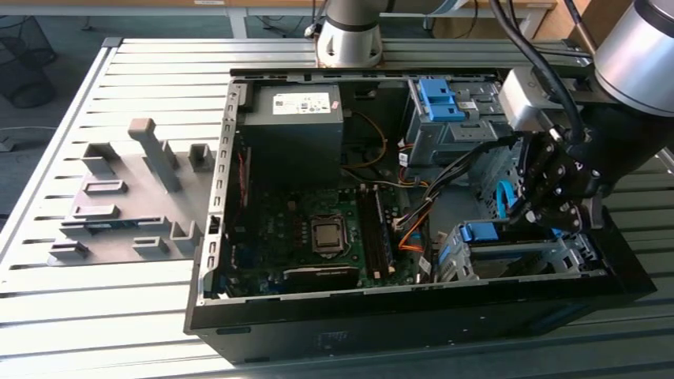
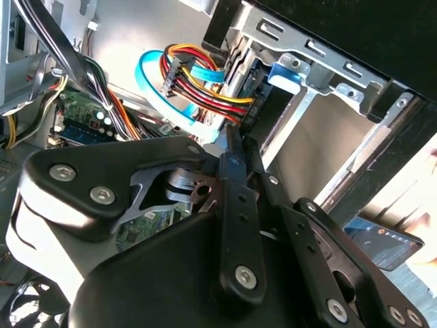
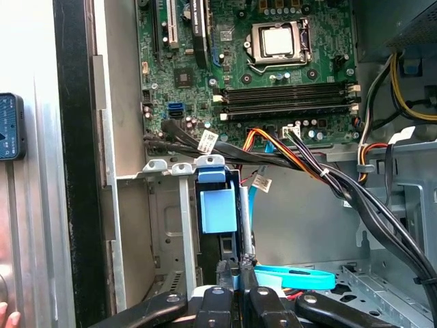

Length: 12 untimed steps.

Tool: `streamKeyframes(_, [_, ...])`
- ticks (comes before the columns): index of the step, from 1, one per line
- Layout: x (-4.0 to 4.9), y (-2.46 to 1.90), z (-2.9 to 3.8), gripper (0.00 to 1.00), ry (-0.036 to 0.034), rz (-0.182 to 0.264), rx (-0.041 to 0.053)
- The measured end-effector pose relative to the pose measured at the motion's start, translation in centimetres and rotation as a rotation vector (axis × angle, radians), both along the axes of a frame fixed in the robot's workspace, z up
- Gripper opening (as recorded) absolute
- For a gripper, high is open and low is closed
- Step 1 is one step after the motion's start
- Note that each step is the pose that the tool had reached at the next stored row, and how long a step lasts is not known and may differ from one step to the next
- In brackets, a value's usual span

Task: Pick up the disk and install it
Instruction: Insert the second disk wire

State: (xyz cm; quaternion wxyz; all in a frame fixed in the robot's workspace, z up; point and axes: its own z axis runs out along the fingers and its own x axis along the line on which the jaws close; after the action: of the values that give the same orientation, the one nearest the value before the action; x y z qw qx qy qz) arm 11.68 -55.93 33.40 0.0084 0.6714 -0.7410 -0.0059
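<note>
The disk [image 3: 218, 208] sits edge-on inside the metal drive cage [image 3: 167, 225] at the front corner of the open computer case, with its blue rail facing outward. In the exterior view the disk's blue rail [image 1: 488, 232] shows in the lower cage on the exterior view's right. My gripper [image 3: 237, 263] hangs right at the disk's near end, its black fingers pressed close together with the tips against the disk's edge. In the second wrist view the gripper [image 2: 242, 142] points into the cage, where the blue rail [image 2: 283, 72] shows.
A bundle of coloured cables [image 2: 198, 82] and a blue flat cable [image 3: 293, 278] run beside the cage. The motherboard [image 1: 316, 229], grey power-supply box [image 1: 293, 118] and an upper cage with a blue latch [image 1: 437, 99] fill the case. A grey fixture [image 1: 126, 197] lies on the slatted table.
</note>
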Motion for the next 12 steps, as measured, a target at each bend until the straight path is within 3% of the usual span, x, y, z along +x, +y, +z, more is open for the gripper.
streamKeyframes(6, [0.02, -0.02, -0.05, 0.16, 0.0001, -0.001, 0.0001])
streamKeyframes(12, [0.16, -0.15, -0.49, 0.16, 0.0002, -0.002, 0.0021])
